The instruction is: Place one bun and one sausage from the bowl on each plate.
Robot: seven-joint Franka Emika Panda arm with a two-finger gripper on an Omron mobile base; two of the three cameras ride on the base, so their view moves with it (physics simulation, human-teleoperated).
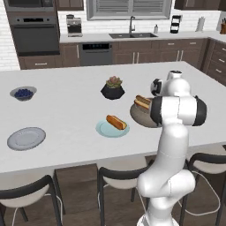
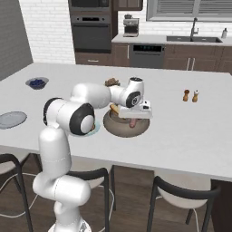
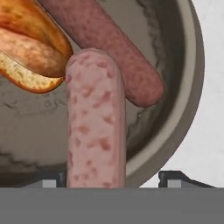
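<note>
One golden bun (image 1: 116, 122) is lying on the teal plate (image 1: 104, 129); the hand (image 3: 112, 181), its grip unclear, is straddling a pale pink sausage (image 3: 96, 127) inside the grey stone bowl (image 3: 175, 131), needing firm closure next.

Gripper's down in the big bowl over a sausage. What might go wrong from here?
1. In the hand view the near sausage lies against the second sausage and close to the bun; lifting it may drag or roll them.
2. The gripper has one fingertip near the bowl wall, so closing could scrape it.
3. The teal plate already holds a bun; the grey plate sits far left, a long carry.
</note>
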